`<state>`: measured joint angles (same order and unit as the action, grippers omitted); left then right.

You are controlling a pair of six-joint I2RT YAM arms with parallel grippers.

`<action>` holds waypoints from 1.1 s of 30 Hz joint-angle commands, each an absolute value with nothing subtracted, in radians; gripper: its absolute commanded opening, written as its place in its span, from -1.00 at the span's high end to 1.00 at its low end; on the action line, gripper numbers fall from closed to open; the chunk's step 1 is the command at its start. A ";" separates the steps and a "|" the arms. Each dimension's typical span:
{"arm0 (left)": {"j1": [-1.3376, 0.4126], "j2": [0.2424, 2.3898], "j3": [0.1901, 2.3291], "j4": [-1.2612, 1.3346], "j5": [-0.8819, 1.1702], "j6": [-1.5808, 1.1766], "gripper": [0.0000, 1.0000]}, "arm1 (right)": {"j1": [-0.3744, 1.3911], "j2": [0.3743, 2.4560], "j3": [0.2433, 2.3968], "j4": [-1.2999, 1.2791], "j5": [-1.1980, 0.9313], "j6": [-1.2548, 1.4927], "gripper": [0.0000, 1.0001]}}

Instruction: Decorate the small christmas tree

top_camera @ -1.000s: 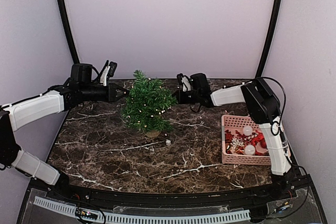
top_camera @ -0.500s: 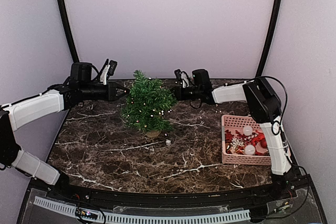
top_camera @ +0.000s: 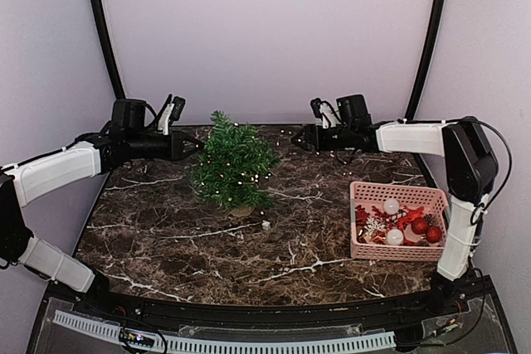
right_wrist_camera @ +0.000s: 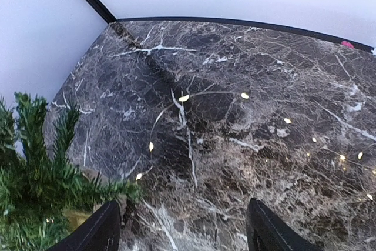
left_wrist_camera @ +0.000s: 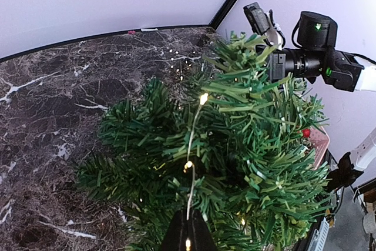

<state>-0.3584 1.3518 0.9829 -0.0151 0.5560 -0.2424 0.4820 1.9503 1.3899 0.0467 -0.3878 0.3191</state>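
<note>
Nearest, across the lower half of the overhead view, dark veined marble table (top_camera: pixel 166 238), with a small white scrap (top_camera: pixel 265 225) lying just below centre. At lower right, a pink basket (top_camera: pixel 388 254) holding red baubles (top_camera: pixel 433 234), white baubles (top_camera: pixel 395 237) and other trinkets too small to tell apart. At mid-frame, the small christmas tree (top_camera: pixel 234 163), upright on its tan pot (top_camera: pixel 242 210), well left of the basket, just above the scrap, dotted with tiny warm bulbs of a light string (left_wrist_camera: pixel 194 127). Left of the tree, the left gripper (top_camera: pixel 197 145), reaching in level from the frame's left, tip at the edge of the branches. In the left wrist view, clenched at bottom centre on the thin wire of the light string, with the wire running up over the needles to a lit bulb near the middle. Right of the tree and slightly higher in the overhead frame, the right gripper (top_camera: pixel 300 138), pointing left, apart from the branches. In the right wrist view, fingers (right_wrist_camera: pixel 106 230) spread wide at the bottom, nothing between them. Beyond them, more light string lying loose on the marble across the middle and right, tree at lower left. Farthest, at the top of the overhead frame, a pale wall (top_camera: pixel 265 31)
</note>
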 commanded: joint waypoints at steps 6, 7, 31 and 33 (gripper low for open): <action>-0.364 1.321 1.011 -0.035 0.549 -0.228 0.99 | 0.428 1.812 1.278 -0.155 -0.131 0.221 -0.59; -0.362 1.320 1.010 -0.035 0.548 -0.227 0.99 | 0.418 1.817 1.287 -0.190 -0.083 0.211 -0.57; -0.363 1.328 1.005 -0.030 0.550 -0.223 0.99 | 0.313 2.125 1.564 -0.414 0.143 0.074 0.13; -0.363 1.329 1.006 -0.028 0.552 -0.224 0.99 | 0.313 2.112 1.552 -0.428 0.148 0.097 0.16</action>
